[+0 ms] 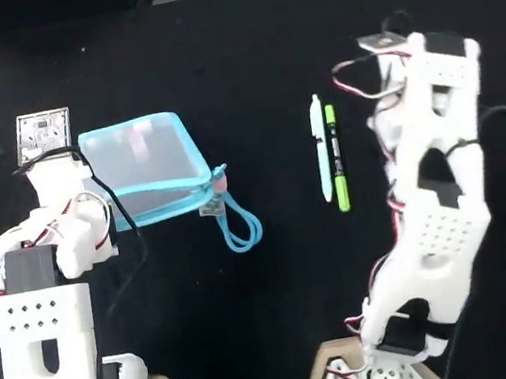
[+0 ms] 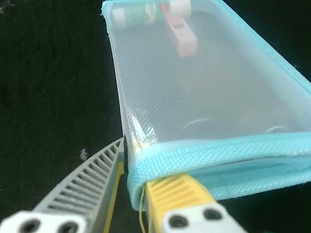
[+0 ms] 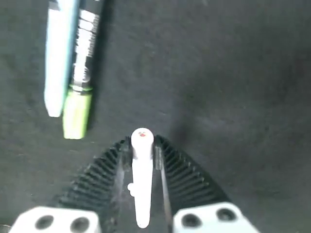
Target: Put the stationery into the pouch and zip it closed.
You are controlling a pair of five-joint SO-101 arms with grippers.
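While loading is judged the step in hand, tabletop (image 1: pixel 282 319): black, with the pouch at the left arm's side and two pens well apart from it, nearer the right arm.
Pouch (image 1: pixel 144 163): clear with teal trim, its mouth end held up off the tabletop; small stationery pieces (image 2: pixel 180 29) are seen inside at its far end. How far the zip is drawn cannot be told.
Left pincer (image 2: pixel 136 167): pinched on the pouch's teal corner, by which the pouch is steadied.
Right pincer (image 3: pixel 142 141): pinched on a white pen, just beside the loose pair.
Green marker (image 1: pixel 337 163) and pale blue pen (image 1: pixel 321 146): laid side by side, touching, not yet packed.
White pen (image 3: pixel 142 189): held lengthwise between the fingers. Next, it would need to be carried across to the pouch mouth, aligned with the opening and slid in; zipping is judged far off.
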